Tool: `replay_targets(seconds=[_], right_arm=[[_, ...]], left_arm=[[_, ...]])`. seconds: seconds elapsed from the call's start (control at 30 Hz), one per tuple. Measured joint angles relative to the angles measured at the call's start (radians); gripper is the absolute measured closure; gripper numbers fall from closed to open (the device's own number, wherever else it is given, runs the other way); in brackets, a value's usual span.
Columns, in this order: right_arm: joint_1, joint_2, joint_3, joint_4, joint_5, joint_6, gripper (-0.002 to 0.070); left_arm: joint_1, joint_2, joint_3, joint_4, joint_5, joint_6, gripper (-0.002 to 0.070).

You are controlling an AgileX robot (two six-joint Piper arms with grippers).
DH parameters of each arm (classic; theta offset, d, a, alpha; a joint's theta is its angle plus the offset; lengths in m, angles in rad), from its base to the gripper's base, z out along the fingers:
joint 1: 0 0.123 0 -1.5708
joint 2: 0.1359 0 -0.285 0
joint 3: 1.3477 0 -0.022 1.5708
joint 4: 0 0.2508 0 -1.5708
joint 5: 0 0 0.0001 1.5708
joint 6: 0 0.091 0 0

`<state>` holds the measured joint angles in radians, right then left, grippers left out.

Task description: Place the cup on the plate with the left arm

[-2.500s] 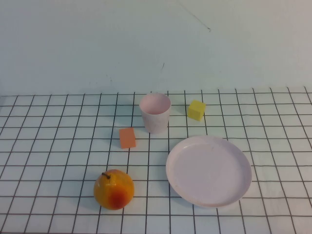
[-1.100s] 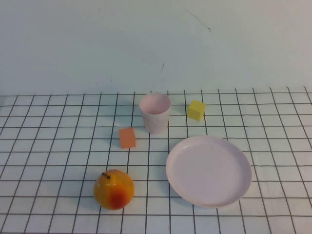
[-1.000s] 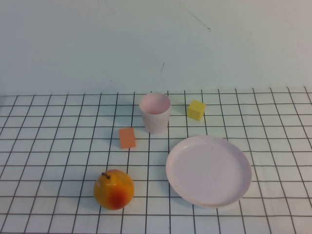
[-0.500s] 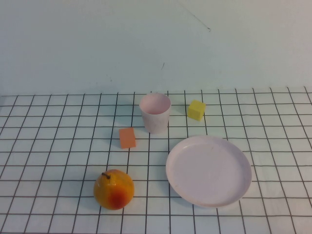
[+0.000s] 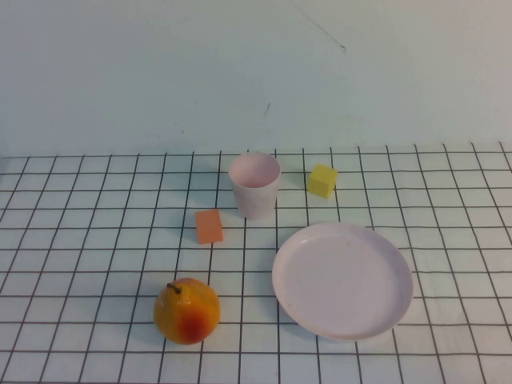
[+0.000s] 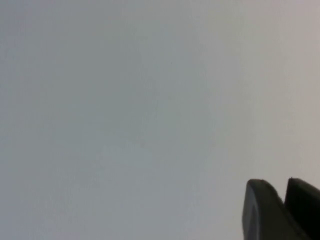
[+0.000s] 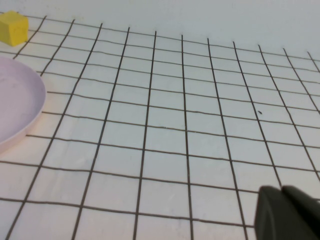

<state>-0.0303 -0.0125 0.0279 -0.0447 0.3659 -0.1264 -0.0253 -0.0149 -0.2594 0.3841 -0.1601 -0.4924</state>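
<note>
On table, far centre: cup (image 5: 255, 186), pale pink, upright, mouth up, standing on the gridded white cloth (image 5: 80, 240), not on the plate.
Plate: pale pink plate (image 5: 342, 279) (image 7: 15, 107) sits nearer and to the right of the cup, a gap between them; nothing on it; only a slice of its rim shows in the right wrist view.
Yellow cube: yellow cube (image 5: 322, 181) (image 7: 12, 28) lies just right of the cup, beyond the plate, touching neither.
Orange block: small orange block (image 5: 209, 226) lies flat, near-left of the cup, apart from it.
Fruit: orange-yellow fruit (image 5: 186, 310) with a red patch and dark stem, near side, left of the plate, well apart from the cup.
Left gripper: left gripper (image 6: 282, 210) is out of the high view; in its wrist view only dark finger ends show at one corner against a plain pale surface, away from the cup. Claw state: nearly shut; whether opening or closing, cannot tell.
Right gripper: right gripper (image 7: 287, 212) is out of the high view; in its wrist view a dark finger end shows at one corner above bare gridded cloth, well to the side of the plate. Claw state: shut.
Wall: plain pale wall (image 5: 240, 72) behind the table.
</note>
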Motion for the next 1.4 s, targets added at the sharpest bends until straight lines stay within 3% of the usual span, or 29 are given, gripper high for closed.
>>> replay_targets(seconds=[0.07, 0.23, 0.33, 0.57, 0.77, 0.9, 1.03, 1.2, 1.4], right_arm=[[0.0, 0.0, 0.0, 0.0, 0.0, 0.0, 0.0678], [0.0, 0.0, 0.0, 0.0, 0.0, 0.0, 0.0678], [0.0, 0.0, 0.0, 0.0, 0.0, 0.0, 0.0678], [0.0, 0.0, 0.0, 0.0, 0.0, 0.0, 0.0678], [0.0, 0.0, 0.0, 0.0, 0.0, 0.0, 0.0678], [0.0, 0.0, 0.0, 0.0, 0.0, 0.0, 0.0678], [0.0, 0.0, 0.0, 0.0, 0.0, 0.0, 0.0678], [0.0, 0.0, 0.0, 0.0, 0.0, 0.0, 0.0678], [0.0, 0.0, 0.0, 0.0, 0.0, 0.0, 0.0678]], left_arm=[[0.0, 0.005, -0.019, 0.049, 0.002, -0.008, 0.0517], [0.0, 0.103, -0.098, 0.116, 0.005, -0.037, 0.0202], [0.0, 0.19, -0.153, 0.137, 0.006, -0.044, 0.0114], [0.0, 0.448, -0.315, 0.161, 0.091, -0.122, 0.0085], [-0.002, 0.675, -0.509, 0.141, 0.323, -0.115, 0.0081], [-0.042, 0.82, -0.676, -0.022, 0.62, 0.051, 0.0089], [-0.094, 0.951, -0.795, -0.264, 0.836, 0.295, 0.0151], [-0.138, 1.095, -0.827, -0.536, 0.91, 0.501, 0.0195], [-0.196, 1.245, -0.829, -0.623, 0.846, 0.575, 0.0197]])
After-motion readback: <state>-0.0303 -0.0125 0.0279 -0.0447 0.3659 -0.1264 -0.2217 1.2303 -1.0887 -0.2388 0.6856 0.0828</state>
